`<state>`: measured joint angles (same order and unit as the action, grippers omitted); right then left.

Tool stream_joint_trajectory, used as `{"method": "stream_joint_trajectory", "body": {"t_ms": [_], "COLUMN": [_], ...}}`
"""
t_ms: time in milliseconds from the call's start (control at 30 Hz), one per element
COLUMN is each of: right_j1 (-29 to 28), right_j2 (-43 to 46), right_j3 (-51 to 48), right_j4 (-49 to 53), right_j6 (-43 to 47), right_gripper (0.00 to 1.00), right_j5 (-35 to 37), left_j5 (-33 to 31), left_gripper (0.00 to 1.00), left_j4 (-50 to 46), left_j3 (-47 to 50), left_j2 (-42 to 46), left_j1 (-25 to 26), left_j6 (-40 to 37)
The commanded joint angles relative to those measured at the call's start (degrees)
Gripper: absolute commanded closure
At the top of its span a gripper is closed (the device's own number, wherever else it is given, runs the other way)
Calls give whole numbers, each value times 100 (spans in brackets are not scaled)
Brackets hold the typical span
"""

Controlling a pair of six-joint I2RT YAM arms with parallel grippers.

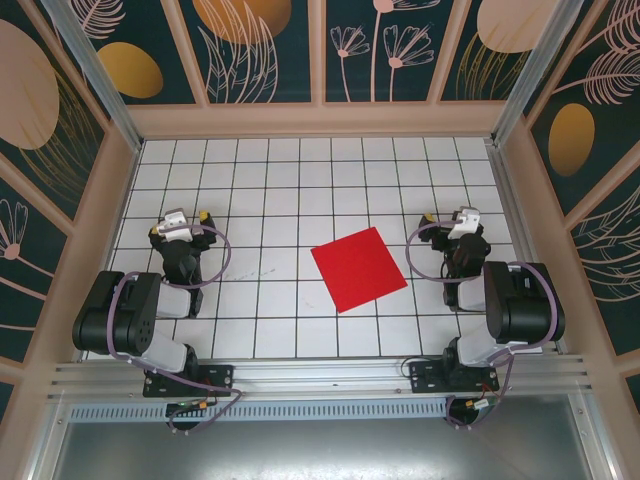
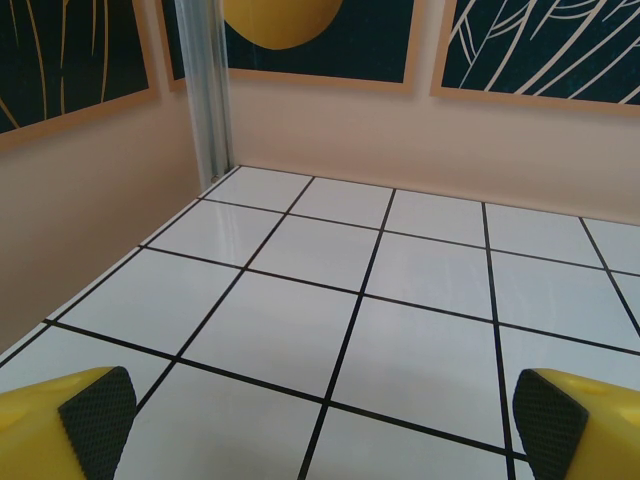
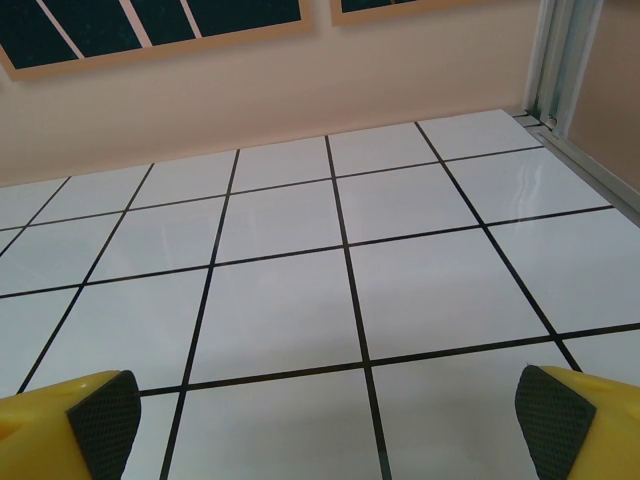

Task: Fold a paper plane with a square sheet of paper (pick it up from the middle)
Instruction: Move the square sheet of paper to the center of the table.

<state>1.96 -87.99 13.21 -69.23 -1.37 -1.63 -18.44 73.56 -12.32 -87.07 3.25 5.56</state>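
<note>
Pickup is best made at the middle of the square sheet of paper (image 1: 358, 268), which lies flat on the table (image 1: 270, 180) nearer the right gripper (image 1: 447, 218), both it and the left gripper (image 1: 187, 216) being spread wide, empty.

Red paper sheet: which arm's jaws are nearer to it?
Right. The right arm holds its jaws close beside the square sheet of paper, past its right edge; the left arm has its jaws much farther off, to the paper's left.

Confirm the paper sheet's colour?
Plain bright red, unmarked: the square sheet of paper lies flat on the white grid table. Best seen from top external.
</note>
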Motion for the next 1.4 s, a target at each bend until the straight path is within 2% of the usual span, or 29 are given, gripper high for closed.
{"method": "stream_joint_trajectory", "body": {"t_ms": [0,367,433,600,667,767,833,933,1000,1100,1167,1367], "right_j1": [37,39,3,-118,-171,-223,-258,-462,-582,-858,-1161,-2514], "right_j2": [-29,-33,146,1478,1863,2178,2094,1982,1886,1837,1862,2177], "right_j3": [52,46,74,934,1271,2261,2997,3423,3606,3540,3345,2463], "right_j4": [-139,-161,-37,2493,3343,5515,6857,7658,8088,8309,8259,7545], "right_j6": [84,84,87,-219,-662,-1842,-2149,-2375,-2501,-2654,-2809,-3876], "right_gripper": [1,1,1,1,1,1,1,1,1,1,1,1], "right_j5": [-127,-127,-30,343,676,1239,939,787,613,193,-192,-88], "left_j5": [-16,-46,27,-93,-144,-36,401,650,1020,1923,2104,2416], "left_gripper": [1,1,1,1,1,1,1,1,1,1,1,1], "left_j4": [273,356,96,-1617,-2306,-4067,-5140,-6457,-7136,-7501,-7540,-7650], "left_j3": [19,64,28,-327,-530,-1244,-1771,-2380,-2732,-2887,-2793,-2605], "left_j2": [-36,-8,242,1395,1781,2259,2484,2731,2806,2906,3011,3186], "left_j1": [-44,-44,-43,-43,-44,-48,-44,-43,-43,-44,-43,-44], "left_j6": [15,2,-26,236,723,1733,2122,2882,2908,2714,2877,2953]}}
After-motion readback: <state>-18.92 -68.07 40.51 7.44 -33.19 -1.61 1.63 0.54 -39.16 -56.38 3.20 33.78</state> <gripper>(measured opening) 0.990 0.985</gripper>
